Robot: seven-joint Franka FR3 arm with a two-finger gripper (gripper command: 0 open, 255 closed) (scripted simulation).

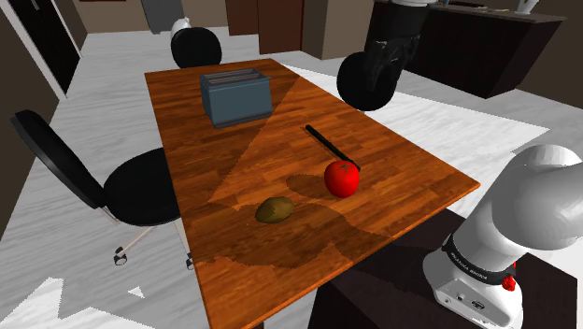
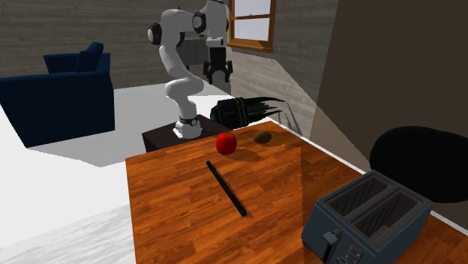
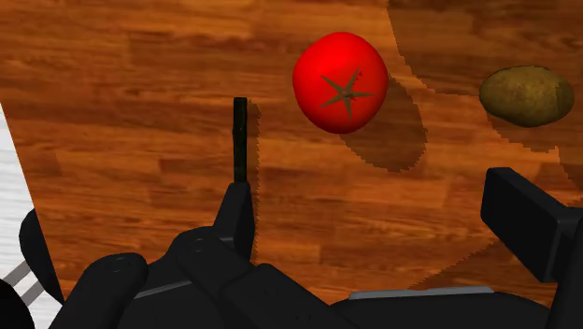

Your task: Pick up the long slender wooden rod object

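**Fingers open above the counter, nothing held; rod lies flat below**

1. Fingers (image 3: 239, 213): they stand wide apart with bare wood between them. They have hold of nothing and touch nothing. In the second exterior view the fingers (image 2: 211, 73) hang well above the counter (image 2: 169, 217), over its end nearest the stand (image 2: 159, 138).

2. Task item: the long slender rod (image 3: 240, 138) is drawn black, with no wood grain showing. It lies flat on the counter (image 3: 112, 93). In the wrist view its near end runs in behind the tip of one finger, and the rest extends straight away from that tip. It lies outside the gap between the fingers, in line with that one finger. In the shoulder view the rod (image 1: 328, 144) lies diagonally, one end close to the tomato (image 1: 342, 178) without a clear touch.

3. Other items relative to the fingers:
- The red tomato (image 3: 340, 81), with a dark star-shaped stem, sits beyond the gap between the fingers, just beside the rod's far half.
- A brown potato (image 3: 527, 95) lies beyond the other finger, apart from the tomato.
- A grey-blue two-slot toaster (image 2: 367, 217) stands at the counter end far from the fingers, past the rod (image 2: 226, 188).

4. Surroundings: a black chair (image 1: 140, 187) stands beside the counter (image 1: 234, 187).
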